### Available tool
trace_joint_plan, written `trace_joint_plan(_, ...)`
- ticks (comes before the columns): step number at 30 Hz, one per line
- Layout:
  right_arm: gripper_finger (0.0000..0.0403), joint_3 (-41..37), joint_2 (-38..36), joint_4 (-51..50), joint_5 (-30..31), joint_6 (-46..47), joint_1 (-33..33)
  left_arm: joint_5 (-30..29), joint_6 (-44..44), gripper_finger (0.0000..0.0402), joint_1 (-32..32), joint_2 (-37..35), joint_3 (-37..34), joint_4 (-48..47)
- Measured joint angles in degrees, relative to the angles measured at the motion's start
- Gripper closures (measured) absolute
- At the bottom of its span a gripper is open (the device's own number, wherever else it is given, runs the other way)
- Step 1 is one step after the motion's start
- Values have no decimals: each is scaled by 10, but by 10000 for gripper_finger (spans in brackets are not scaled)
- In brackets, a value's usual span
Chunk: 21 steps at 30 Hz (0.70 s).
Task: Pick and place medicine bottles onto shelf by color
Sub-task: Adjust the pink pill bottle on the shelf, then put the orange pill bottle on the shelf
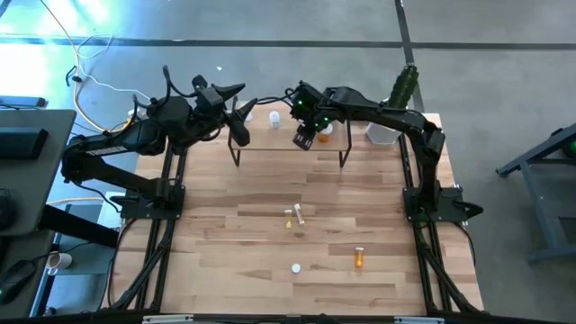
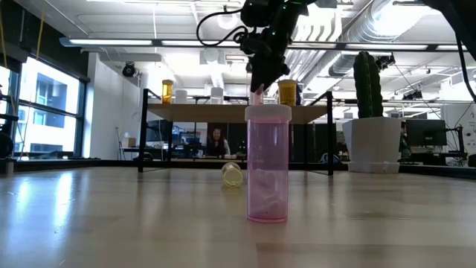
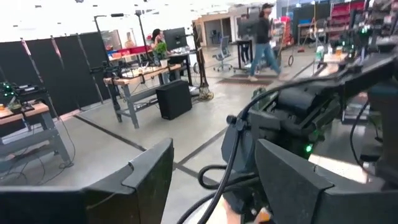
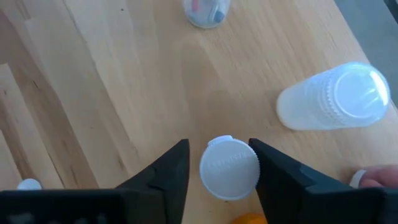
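The light-wood shelf [image 1: 288, 148] stands at the table's far side. My right gripper [image 1: 306, 137] hovers over it, fingers pointing down, opening around a white-capped pink bottle [image 4: 229, 168] [image 2: 258, 94]. Amber bottles [image 2: 167, 91] [image 2: 287, 91] and white bottles [image 2: 216, 94] stand on the shelf, and a clear one [image 4: 333, 99] stands there upright. On the table, a tall pink bottle [image 2: 268, 164] [image 1: 295, 267] stands upright, a yellowish one [image 2: 232, 174] lies on its side, and an orange one [image 1: 360, 258] lies near it. My left gripper [image 1: 240, 112] waits open off the shelf's left end. My right gripper comes from above, pointing down, with the bottle's white cap [image 4: 211, 169] between its two fingers. One finger [image 4: 267, 168] meets the cap's rim; a thin gap shows at the other. The bottle stays upright. Whether its base rests on the shelf top, I cannot tell.
A white pot with a cactus [image 2: 370, 141] [image 1: 382, 133] stands at the table's far right corner, beside the shelf. Another small bottle [image 4: 205, 12] stands farther along the shelf top. The table's middle [image 1: 270, 193] is bare wood between the shelf legs and the loose bottles.
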Motion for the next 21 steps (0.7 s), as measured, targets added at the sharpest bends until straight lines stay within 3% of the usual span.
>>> trace_joint_plan(6,219,0,-10,0,-23,32,0,-1,-2,184,0,0,0,-53)
trace_joint_plan(21,217,0,-111,13,-35,85,8,-1,-56,184,0,-10,0,-145)
